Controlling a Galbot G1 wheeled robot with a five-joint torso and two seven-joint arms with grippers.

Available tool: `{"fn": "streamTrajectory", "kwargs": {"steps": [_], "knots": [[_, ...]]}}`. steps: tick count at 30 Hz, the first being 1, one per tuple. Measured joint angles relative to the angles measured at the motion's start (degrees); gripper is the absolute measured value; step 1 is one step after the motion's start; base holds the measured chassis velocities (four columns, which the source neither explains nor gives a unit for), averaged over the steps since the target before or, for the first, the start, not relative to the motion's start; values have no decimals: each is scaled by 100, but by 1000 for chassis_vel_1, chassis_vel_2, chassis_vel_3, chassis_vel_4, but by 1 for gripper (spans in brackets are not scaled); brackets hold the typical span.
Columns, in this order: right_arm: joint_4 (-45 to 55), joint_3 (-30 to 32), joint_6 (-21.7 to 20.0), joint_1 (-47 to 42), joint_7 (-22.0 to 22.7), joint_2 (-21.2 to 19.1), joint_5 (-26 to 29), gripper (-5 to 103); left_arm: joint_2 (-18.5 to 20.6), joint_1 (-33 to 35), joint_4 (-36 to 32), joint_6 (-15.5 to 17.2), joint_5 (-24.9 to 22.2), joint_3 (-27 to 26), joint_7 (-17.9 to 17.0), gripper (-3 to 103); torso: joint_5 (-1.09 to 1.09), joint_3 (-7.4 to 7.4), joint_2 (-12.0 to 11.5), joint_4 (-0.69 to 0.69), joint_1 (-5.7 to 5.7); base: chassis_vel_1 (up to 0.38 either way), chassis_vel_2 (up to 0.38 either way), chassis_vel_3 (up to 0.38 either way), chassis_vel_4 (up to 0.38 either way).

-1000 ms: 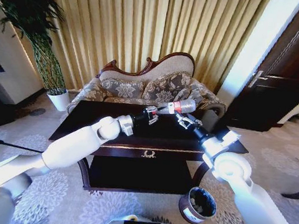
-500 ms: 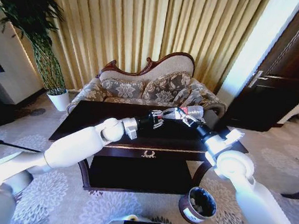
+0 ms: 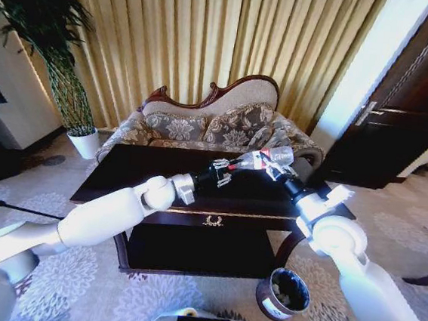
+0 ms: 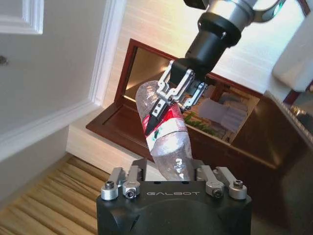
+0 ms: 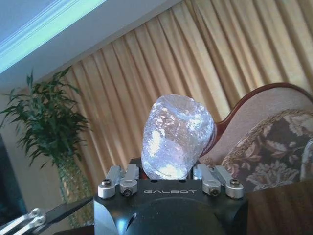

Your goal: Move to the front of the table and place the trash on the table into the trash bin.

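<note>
- Only the right gripper holds the item: the bottle (image 3: pixel 263 159), clear plastic with a red label, is suspended above the worktop (image 3: pixel 122 168) between the left gripper (image 3: pixel 223 172) and the right gripper (image 3: pixel 279 169).
- Left jaws: in the left wrist view the narrow end of the bottle (image 4: pixel 165 132) sits between them; they are opening around it, though the contact itself is hidden behind the gripper body.
- Right jaws: in the left wrist view the right gripper (image 4: pixel 172 100) is clamped across the bottle at the red label. In the right wrist view the crumpled base of the bottle (image 5: pixel 177 136) stands directly ahead of these jaws.
- Step in hand, as judged: a hand-over from left to right, since the trash bin (image 3: pixel 283 293) stands on the floor on the right arm's side, below and well short of the jaws.
- Procedure: confirm the right jaws grip firmly before the left jaws withdraw. Thin plastic deforms and can slip, so avoid pulling the two grippers apart while both are clamped.
- Withdraw the left gripper straight back along the bottle axis to avoid twisting the bottle out.
- Obstructions: the worktop edge and its front corner lie between the jaws and the bin; the right arm must lift clear of them before lowering.
- Surroundings: the sofa (image 3: pixel 202 125) stands beyond the jaws; the plant pot (image 3: pixel 87 144) is well off to the left.
</note>
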Motion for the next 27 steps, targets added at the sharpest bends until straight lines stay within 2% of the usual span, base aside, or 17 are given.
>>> {"fn": "streamTrajectory", "kwargs": {"steps": [3, 4, 8, 10, 12, 13, 15, 16, 17, 20, 21, 23, 26, 27], "knots": [[-102, 140, 15, -14, 14, 1, 0, 35, 46, 143, -126, 53, -369, -8, -8, 59, 0, 0, 0, 1, 0, 0, 0, 0, 0], [-102, 140, 15, -14, 14, 1, 0, 35, 46, 143, -126, 53, -369, -8, -8, 59, 0, 0, 0, 1, 0, 0, 0, 0, 0], [-321, 275, 137, -38, 31, 3, -221, 25, 252, 469, -363, 477, -1041, -327, -252, 81, 0, 0, 0, 1, 0, 0, 0, 0, 0], [-371, 295, 165, -43, 33, 8, -321, 22, 302, 573, -400, 583, -1176, -489, -318, 81, 0, 0, 0, 1, 0, 0, 0, 0, 0], [-479, 322, 225, -66, 85, 24, -615, 20, 390, 904, -445, 807, -1473, -1076, -475, 91, 0, 0, 0, 1, 0, 0, 0, 0, 0], [-479, 322, 225, -66, 85, 24, -615, 20, 390, 904, -445, 807, -1473, -1076, -475, 91, 0, 0, 0, 1, 0, 0, 0, 0, 0], [-566, 331, 279, -133, 125, 34, -1040, 20, 416, 1390, -460, 1049, -1710, -1919, -655, 99, -1, 0, 0, 1, 0, 0, 0, 0, 0], [-590, 337, 294, -173, 129, 35, -1206, 20, 417, 1640, -476, 1161, -1806, -2319, -754, 100, 0, 0, 0, 0, 0, 0, 0, 0, 0], [-590, 337, 294, -173, 129, 35, -1206, 20, 417, 1640, -476, 1161, -1806, -2319, -754, 100, 0, 0, 0, 0, 0, 0, 0, 0, 0], [-559, 388, 308, -313, 195, 31, -1423, 20, 468, 2521, -625, 1611, -2246, -3560, -1142, 100, -2, 0, 0, 2, 0, 0, 0, 0, 0], [-559, 388, 308, -313, 195, 31, -1423, 20, 468, 2521, -625, 1611, -2246, -3560, -1142, 100, -2, 0, 0, 2, 0, 0, 0, 0, 0], [-524, 410, 308, -394, 275, 12, -1568, 20, 537, 3086, -805, 1900, -2651, -4218, -1508, 100, -3, 0, 0, 3, 0, 0, 0, 0, 0], [-525, 413, 308, -456, 372, -41, -1887, 20, 576, 3832, -1098, 2200, -3228, -5095, -1785, 100, -2, -1, 1, 2, 0, 0, 0, 0, 0], [-525, 413, 308, -456, 372, -41, -1887, 20, 576, 3832, -1098, 2200, -3228, -5095, -1785, 100, -2, -1, 1, 2, 0, 0, 0, 0, 0]]}}
